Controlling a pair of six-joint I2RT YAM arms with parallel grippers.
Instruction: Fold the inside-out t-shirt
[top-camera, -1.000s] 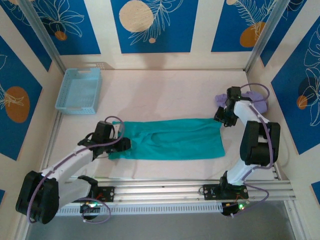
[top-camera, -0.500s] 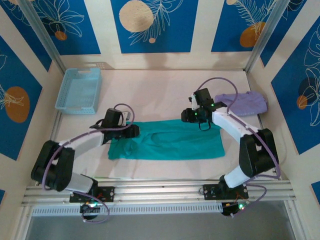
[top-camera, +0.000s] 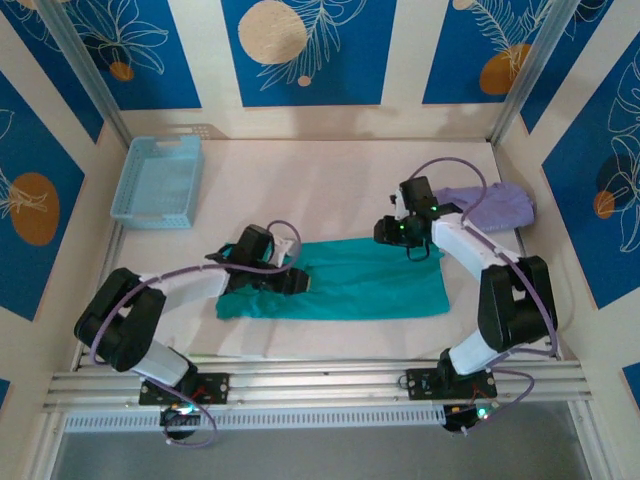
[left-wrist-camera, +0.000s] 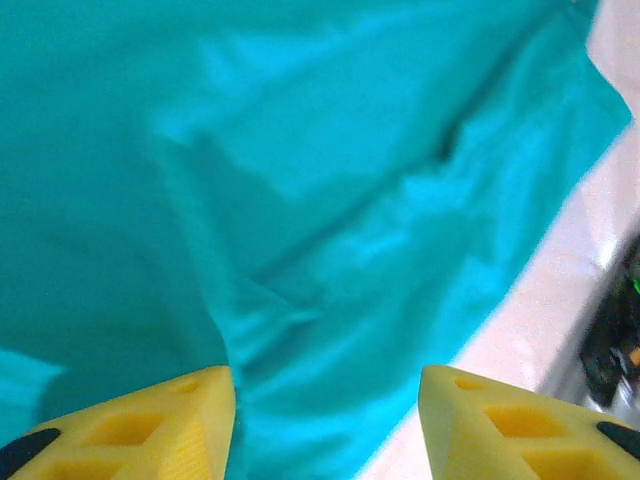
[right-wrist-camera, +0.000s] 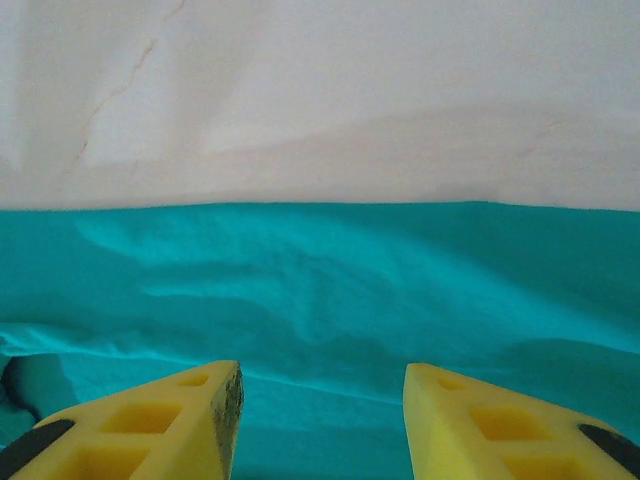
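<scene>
The inside-out t-shirt (top-camera: 370, 285) lies flat on the table as a long teal band running left to right. My left gripper (top-camera: 298, 283) hangs over its left-middle part, pointing right. In the left wrist view its yellow fingers (left-wrist-camera: 150, 425) stand apart above wrinkled teal cloth (left-wrist-camera: 300, 200), and the gripper (left-wrist-camera: 327, 425) holds nothing. My right gripper (top-camera: 388, 232) hovers at the shirt's far edge, right of centre. It is open too (right-wrist-camera: 322, 425), with the teal cloth (right-wrist-camera: 320, 290) below and bare table beyond it.
A light blue basket (top-camera: 158, 180) stands at the back left. A pale lavender garment (top-camera: 495, 205) lies at the back right, behind the right arm. White table (top-camera: 320, 190) stretches beyond the shirt. A metal rail (top-camera: 320, 380) runs along the near edge.
My left gripper has moved right, from the shirt's left end to over its left-middle part. My right gripper left the far right corner, swung left along the far edge, then eased slightly right.
</scene>
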